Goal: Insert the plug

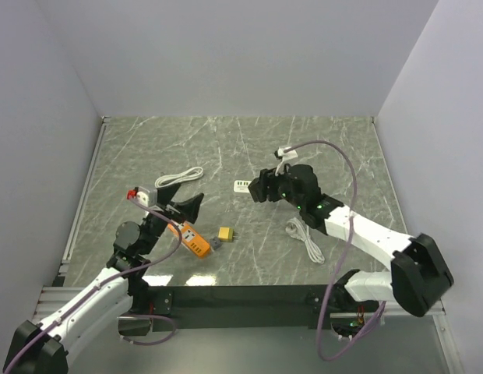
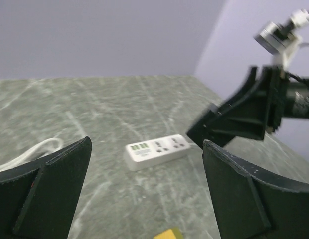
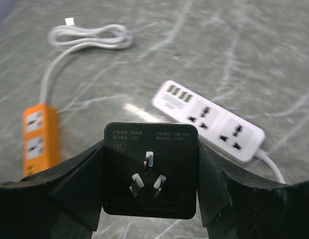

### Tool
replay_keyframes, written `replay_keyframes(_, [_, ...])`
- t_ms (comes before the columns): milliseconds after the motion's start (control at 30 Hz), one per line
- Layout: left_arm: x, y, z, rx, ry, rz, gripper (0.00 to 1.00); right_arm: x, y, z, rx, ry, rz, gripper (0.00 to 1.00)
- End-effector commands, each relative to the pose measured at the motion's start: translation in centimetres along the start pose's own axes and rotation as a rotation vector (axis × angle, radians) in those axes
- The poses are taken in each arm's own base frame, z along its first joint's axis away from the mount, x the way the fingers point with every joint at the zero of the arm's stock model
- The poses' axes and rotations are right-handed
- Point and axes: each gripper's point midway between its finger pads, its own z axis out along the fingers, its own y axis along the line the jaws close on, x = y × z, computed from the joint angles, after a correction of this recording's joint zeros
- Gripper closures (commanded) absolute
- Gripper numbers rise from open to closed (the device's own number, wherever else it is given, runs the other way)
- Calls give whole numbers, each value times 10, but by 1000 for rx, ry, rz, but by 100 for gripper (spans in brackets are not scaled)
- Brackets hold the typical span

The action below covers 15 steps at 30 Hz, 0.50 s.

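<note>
My right gripper (image 1: 260, 189) is shut on a black square three-pin plug (image 3: 150, 169), its pins facing the wrist camera. It hovers just right of the white power strip (image 1: 241, 185), which lies on the table with its sockets up (image 3: 214, 122). The strip also shows in the left wrist view (image 2: 157, 149), with the right gripper (image 2: 239, 117) beside it. My left gripper (image 1: 183, 206) is open and empty (image 2: 147, 199), high over the table, facing the white strip.
An orange power strip (image 1: 196, 241) (image 3: 40, 137) lies by the left arm. A yellow plug (image 1: 226, 234) (image 2: 168, 234) sits beside it. A coiled white cable (image 1: 179, 178) (image 3: 89, 37) lies at the back left. The white strip's cord (image 1: 304, 240) runs to the right.
</note>
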Motion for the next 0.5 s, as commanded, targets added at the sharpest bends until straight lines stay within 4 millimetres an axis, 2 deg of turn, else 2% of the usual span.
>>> replay_keyframes(0, [-14, -55, -5, 299, -12, 42, 1, -11, 37, -20, -262, -39, -109, 100])
replay_keyframes(167, [-6, -87, -14, 498, 39, 57, 1, -3, 79, -52, -558, -29, -193, 100])
replay_keyframes(267, [-1, -103, -22, 604, 64, 70, 1, 0, 94, -65, -672, -31, -223, 100])
replay_keyframes(400, [6, -117, -30, 696, 100, 74, 1, 1, 121, -94, -885, -48, -251, 100])
replay_keyframes(467, [8, -126, -36, 754, 117, 74, 1, 4, 127, -103, -943, -45, -249, 100])
